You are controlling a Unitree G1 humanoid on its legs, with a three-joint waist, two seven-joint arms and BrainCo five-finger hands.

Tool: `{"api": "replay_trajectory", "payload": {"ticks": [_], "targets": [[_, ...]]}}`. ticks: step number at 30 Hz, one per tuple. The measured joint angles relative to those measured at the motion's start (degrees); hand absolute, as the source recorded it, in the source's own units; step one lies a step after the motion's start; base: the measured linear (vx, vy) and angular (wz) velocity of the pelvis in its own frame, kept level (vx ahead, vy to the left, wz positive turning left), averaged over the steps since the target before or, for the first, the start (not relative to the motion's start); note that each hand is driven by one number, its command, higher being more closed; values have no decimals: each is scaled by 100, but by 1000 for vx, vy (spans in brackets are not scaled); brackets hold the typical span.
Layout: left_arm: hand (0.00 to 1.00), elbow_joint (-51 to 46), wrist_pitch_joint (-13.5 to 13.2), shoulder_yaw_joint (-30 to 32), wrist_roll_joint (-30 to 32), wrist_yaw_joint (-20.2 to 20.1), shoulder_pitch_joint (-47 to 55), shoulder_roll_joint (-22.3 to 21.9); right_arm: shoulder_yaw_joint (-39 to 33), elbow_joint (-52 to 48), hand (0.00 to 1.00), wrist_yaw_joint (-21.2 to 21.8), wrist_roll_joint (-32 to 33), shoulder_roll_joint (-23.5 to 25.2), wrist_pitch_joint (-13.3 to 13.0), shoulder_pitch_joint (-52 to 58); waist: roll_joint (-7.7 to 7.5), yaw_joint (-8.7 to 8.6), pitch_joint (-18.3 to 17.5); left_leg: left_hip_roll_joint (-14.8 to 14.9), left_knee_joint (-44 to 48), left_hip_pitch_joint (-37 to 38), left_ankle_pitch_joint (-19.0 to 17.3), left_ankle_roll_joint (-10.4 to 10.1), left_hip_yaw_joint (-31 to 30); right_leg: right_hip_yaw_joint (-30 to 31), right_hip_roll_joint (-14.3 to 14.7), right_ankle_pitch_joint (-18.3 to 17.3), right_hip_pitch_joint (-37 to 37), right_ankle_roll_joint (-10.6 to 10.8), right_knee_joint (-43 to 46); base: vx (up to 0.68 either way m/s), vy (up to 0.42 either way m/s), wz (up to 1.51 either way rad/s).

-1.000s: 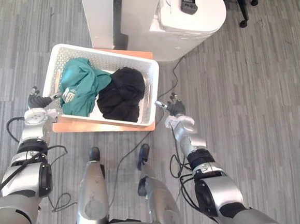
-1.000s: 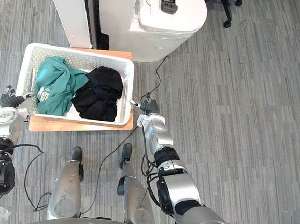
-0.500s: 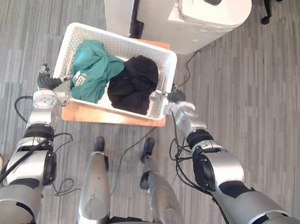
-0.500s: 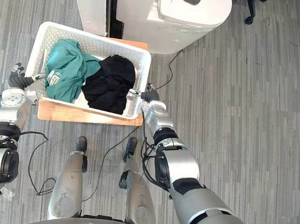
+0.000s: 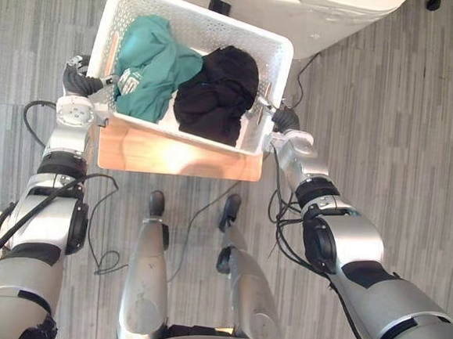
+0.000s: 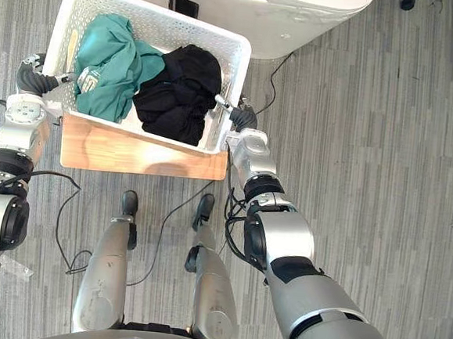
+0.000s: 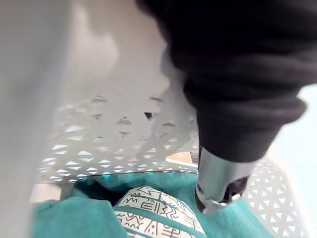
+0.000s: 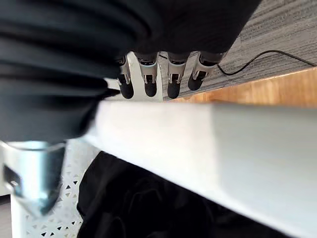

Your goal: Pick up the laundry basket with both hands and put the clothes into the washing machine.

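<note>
Left eye view: one white laundry basket (image 5: 178, 131) sits tipped over the back part of one wooden board (image 5: 180, 156) on the grey floor (image 5: 402, 136); I cannot tell if it touches the board. There are two clothes inside, one green cloth (image 5: 150, 60) on the left and one black cloth (image 5: 218, 90) on the right, and they touch. One white washing machine (image 5: 340, 17) stands just behind the basket. There are two hands: the left hand (image 5: 80, 84) is on the left short end and the right hand (image 5: 284, 121) is on the right short end; both arms reach forward.

Right eye view: the same basket, two clothes, board and machine; each hand is at its own end of the rim.

Left wrist view: the left thumb (image 7: 220, 184) hangs inside the basket wall, right above the green cloth; a white patterned label (image 7: 156, 213) shows on that cloth; this hand grips the rim.

Right wrist view: the right fingers (image 8: 148, 79) sit in a row outside, under the white rim; the thumb is inside by the black cloth, so the rim is pinched between them.
</note>
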Motion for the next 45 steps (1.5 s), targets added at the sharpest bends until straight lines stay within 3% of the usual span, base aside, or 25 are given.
{"api": "replay_trajectory", "payload": {"ticks": [10, 20, 27, 29, 31, 38, 42, 45], "targets": [[100, 0, 68, -451, 43, 0, -179, 129, 434, 48, 100, -16, -368, -107, 0, -19, 1, -83, 1, 13, 195, -83, -125, 98, 203, 197, -25, 135, -94, 137, -16, -2, -21, -9], [100, 79, 179, -629, 141, 1, -164, 270, 907, 14, 100, -6, -660, -147, 19, 11, 0, -88, 1, 91, 138, 47, -120, 92, 276, 299, 41, 444, -2, 92, -192, 3, -46, -7], [100, 226, 287, -671, 262, -8, -6, 147, 1123, 168, 100, 14, -1171, -144, 220, 163, 0, -151, 0, 76, -356, 479, 133, -6, 198, 275, 71, 497, 233, 53, -194, 37, -62, 5], [100, 226, 291, -670, 269, -18, 58, 132, 1149, 169, 100, 65, -1614, -169, 268, 164, 0, -192, 0, 57, -457, 534, 218, -40, 151, 254, 73, 471, 278, 23, -194, 34, -76, 13], [100, 225, 290, -670, 343, -42, 133, 51, 1371, 170, 100, 219, -2047, -314, 281, 176, -2, -213, -1, 13, -429, 550, 234, -64, 96, 185, 43, 235, 367, -194, -193, 20, -60, 19], [100, 147, 234, -671, 488, -143, 326, -70, 1866, 169, 100, 461, -3932, -554, 283, 205, -8, -210, -5, 23, -543, 647, 358, -126, -30, -4, 73, 109, 494, -193, -193, 9, -58, 12], [100, -37, 186, -675, 496, -145, 461, -81, 2049, 145, 100, 516, -4587, -644, 247, 196, -15, -200, -14, 15, -536, 646, 355, -123, -35, -27, 62, 104, 503, -185, -193, 23, -8, 2], [100, -84, 163, -673, 484, -145, 524, -78, 2255, 88, 100, 596, -4695, -720, 246, 198, -15, -197, -28, 17, -540, 646, 353, -124, -41, -37, 64, 101, 505, -182, -193, 21, -7, 0]]}}
